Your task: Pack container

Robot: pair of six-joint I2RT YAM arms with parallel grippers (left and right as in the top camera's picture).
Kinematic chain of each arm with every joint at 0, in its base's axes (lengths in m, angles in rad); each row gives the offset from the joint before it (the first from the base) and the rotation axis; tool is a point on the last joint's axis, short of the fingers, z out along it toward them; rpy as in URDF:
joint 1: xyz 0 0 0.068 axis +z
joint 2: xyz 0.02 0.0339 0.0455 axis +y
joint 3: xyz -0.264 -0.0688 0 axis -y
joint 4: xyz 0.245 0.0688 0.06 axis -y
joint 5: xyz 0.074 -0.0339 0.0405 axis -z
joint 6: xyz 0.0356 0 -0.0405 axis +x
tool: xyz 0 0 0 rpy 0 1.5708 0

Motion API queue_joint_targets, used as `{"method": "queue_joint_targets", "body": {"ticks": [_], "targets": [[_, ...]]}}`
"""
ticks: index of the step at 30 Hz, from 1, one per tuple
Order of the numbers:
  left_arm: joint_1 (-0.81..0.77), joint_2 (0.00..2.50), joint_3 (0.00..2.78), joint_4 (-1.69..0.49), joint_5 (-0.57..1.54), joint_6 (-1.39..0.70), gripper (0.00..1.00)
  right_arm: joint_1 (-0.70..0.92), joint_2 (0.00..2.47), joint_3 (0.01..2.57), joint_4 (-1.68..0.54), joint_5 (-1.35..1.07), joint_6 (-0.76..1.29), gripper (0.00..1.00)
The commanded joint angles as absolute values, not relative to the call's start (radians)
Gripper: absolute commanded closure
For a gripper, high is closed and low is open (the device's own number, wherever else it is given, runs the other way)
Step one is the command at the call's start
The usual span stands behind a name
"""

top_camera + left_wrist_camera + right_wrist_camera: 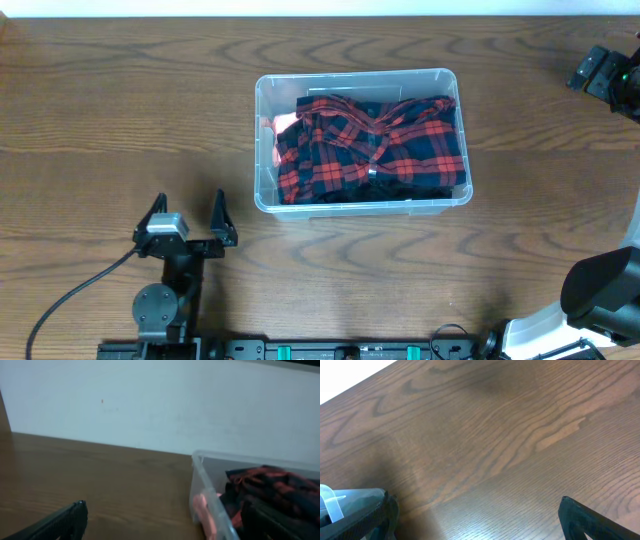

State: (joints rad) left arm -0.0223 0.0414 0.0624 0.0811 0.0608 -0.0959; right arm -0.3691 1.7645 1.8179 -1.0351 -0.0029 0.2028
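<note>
1. The container (264, 165) sits on the table (100, 100) about midway across, nearer the far edge than the near one, long side running left to right.
2. A red-and-black plaid cloth (375, 145) lies bunched inside it, filling most of the floor and keeping below the rim. At the left end a pink thing (268, 125) is pressed against the wall; I cannot tell what it is.
3. My left fingers (219, 213) are spread wide with nothing between them. They hover near the table's front edge, off the container's near-left corner and apart from it, low enough that my wrist camera looks along the tabletop at that corner.
4. My right fingers (585, 520) are also spread wide and empty, over bare wood by the far right corner, well apart from the container.
5. I judge both sets are parked clear so the bin is unobstructed.
6. Nothing loose shows on the table, so the packing looks close to done; a lid is not in view.
</note>
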Motion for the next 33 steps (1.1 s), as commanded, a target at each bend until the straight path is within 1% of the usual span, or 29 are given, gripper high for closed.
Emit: {"method": "queue_joint_targets", "body": {"ticks": [1,10,16,33], "targets": [[-0.017,0.006,0.031,0.099,0.071,-0.079,0.02,-0.373,1.761,1.830,-1.037,0.004,0.216,0.01],[-0.017,0.002,0.004,0.062,0.068,-0.078,0.02,-0.373,1.761,1.830,-1.037,0.004,0.216,0.01],[-0.017,0.002,0.004,-0.069,0.067,-0.079,0.02,-0.373,1.761,1.830,-1.037,0.004,0.216,0.01],[-0.017,0.006,0.004,-0.067,0.061,-0.079,0.02,-0.373,1.761,1.830,-1.037,0.004,0.216,0.01]]}}
